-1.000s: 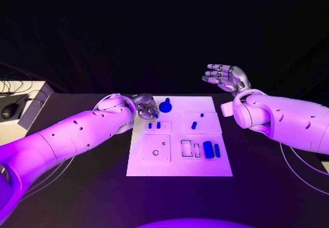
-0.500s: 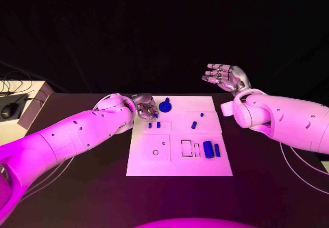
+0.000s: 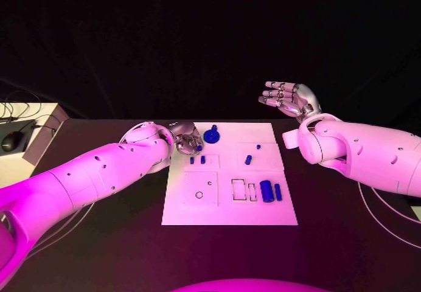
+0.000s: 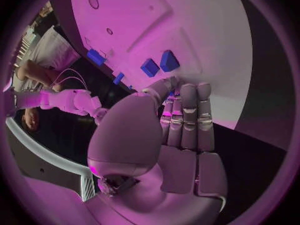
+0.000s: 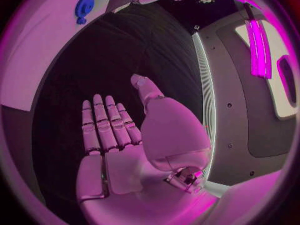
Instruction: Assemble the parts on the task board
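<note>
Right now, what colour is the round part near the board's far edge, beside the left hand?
Blue; the round part shows best in the head view.

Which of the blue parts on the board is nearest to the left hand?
The small blue part right at the left hand's fingertips. The other blue parts, save the round one, are small and straight, and lie nearer the robot.

Board's near half lies open — left hand (far corner) crowds round part.
</note>
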You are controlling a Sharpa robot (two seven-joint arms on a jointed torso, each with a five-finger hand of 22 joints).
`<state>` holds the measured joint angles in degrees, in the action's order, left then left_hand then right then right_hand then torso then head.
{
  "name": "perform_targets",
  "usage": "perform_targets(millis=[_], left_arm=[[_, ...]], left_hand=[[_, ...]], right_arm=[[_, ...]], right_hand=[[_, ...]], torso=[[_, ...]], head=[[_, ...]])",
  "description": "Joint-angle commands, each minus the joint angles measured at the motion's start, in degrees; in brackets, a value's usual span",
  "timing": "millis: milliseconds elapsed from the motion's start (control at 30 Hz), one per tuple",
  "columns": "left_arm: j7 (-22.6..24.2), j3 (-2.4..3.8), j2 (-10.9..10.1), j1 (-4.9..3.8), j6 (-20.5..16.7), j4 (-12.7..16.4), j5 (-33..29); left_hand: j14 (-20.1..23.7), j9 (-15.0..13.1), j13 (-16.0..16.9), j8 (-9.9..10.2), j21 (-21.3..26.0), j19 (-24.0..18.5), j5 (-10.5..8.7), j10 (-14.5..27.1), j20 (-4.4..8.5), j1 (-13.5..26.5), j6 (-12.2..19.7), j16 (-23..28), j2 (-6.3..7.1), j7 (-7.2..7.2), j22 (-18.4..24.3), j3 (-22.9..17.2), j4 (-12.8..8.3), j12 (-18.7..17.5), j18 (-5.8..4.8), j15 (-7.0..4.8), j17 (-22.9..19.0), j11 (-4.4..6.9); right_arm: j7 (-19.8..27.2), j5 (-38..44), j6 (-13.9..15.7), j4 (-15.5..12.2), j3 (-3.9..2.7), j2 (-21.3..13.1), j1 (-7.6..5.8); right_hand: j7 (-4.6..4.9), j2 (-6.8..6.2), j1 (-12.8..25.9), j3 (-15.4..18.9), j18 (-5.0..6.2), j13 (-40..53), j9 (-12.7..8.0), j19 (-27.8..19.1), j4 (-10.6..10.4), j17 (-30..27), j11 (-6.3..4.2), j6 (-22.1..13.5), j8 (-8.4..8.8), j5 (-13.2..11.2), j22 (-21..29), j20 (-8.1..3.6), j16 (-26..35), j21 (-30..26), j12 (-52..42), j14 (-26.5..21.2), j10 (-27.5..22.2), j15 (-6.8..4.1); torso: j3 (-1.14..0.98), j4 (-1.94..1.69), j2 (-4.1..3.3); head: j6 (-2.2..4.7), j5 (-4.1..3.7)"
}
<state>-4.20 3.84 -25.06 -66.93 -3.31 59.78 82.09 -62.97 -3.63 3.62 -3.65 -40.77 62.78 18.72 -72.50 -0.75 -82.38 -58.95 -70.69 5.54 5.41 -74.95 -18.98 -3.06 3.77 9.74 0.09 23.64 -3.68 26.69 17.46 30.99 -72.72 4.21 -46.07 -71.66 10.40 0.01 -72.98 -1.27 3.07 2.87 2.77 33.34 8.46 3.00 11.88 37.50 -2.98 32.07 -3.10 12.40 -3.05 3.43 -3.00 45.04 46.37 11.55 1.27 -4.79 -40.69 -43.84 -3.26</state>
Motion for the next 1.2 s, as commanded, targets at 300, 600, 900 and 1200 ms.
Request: perform_targets(millis=[300, 600, 900, 1200], left_arm=[[-0.8, 0.03, -0.3, 0.01, -0.4, 0.5, 0.7], [-1.1, 0.04, -1.0, 0.00, -0.7, 0.7, 1.2], [0.7, 0.43, -2.9, -0.33, -3.9, -0.1, -1.1], [4.6, 2.20, -6.4, -0.70, -10.4, -0.6, -22.3]], left_hand=[[0.3, 0.3, 0.0, 0.3, 0.5, 0.7, 0.20, -0.1, 0.21, -0.5, 5.8, -0.1, 0.86, -0.73, -0.4, 0.4, 0.5, -0.1, 0.22, -0.14, -0.2, 0.19], [0.7, 0.3, 0.0, 0.3, 0.7, 0.7, 0.22, 0.4, 0.20, -0.9, 6.9, 0.1, 0.88, -0.91, -0.4, 0.6, 0.7, -0.1, 0.17, 0.03, -0.2, -0.09], [5.1, 0.1, -0.1, 0.2, 3.0, -1.8, 0.33, 6.8, -0.81, -1.1, 2.5, 3.2, 1.43, 0.04, 0.2, 0.1, 0.8, 0.1, 0.20, 1.67, -2.2, -2.43], [5.9, 0.0, -0.2, -0.1, 10.7, -5.0, 0.22, 9.2, -1.80, -1.7, -1.5, 16.6, 1.24, 1.99, 5.2, 0.6, 0.9, 1.6, -0.42, 2.19, -9.6, -3.05]], right_arm=[[0.5, 0.1, -0.8, 0.0, -0.03, 0.0, -0.01], [0.4, 0.2, -0.4, -0.1, -0.03, -0.1, -0.01], [-0.4, 1.4, -0.1, -0.4, -0.03, -1.1, -0.01], [-4.1, 8.9, -1.9, -1.6, -0.02, -3.6, -0.02]], right_hand=[[3.71, 0.20, 0.3, -0.3, -1.10, 0.0, 0.0, -0.4, 0.1, -0.1, 0.07, 0.3, 0.31, 0.3, 0.1, 0.04, 0.2, -0.3, 0.1, -0.7, 0.2, 0.05], [3.71, 0.16, 0.2, -0.3, -1.09, 0.0, 0.0, -0.4, 0.2, -0.1, 0.08, 0.3, 0.30, 0.3, 0.1, 0.05, 0.2, -0.3, 0.1, -0.7, 0.2, 0.06], [3.40, 0.26, -1.9, -1.8, -0.45, 0.1, 0.1, 6.1, 2.3, 0.4, -0.37, 2.2, 0.20, -0.6, -0.6, -0.61, -0.8, 0.9, 0.0, 10.5, 3.0, -0.95], [-0.24, 0.74, -3.1, -10.3, 1.33, 0.8, 1.5, 23.5, 5.2, 1.9, -5.58, 22.1, -2.31, -7.7, -2.8, -6.63, -3.1, 7.9, -1.9, 29.1, 21.7, -7.86]], torso=[[0.00, 0.00, -0.03], [0.01, 0.00, -0.02], [-0.02, -0.10, 0.04], [0.04, -0.12, 0.01]], head=[[0.02, -0.02], [0.31, -0.08], [0.78, -0.07], [0.91, -0.26]])
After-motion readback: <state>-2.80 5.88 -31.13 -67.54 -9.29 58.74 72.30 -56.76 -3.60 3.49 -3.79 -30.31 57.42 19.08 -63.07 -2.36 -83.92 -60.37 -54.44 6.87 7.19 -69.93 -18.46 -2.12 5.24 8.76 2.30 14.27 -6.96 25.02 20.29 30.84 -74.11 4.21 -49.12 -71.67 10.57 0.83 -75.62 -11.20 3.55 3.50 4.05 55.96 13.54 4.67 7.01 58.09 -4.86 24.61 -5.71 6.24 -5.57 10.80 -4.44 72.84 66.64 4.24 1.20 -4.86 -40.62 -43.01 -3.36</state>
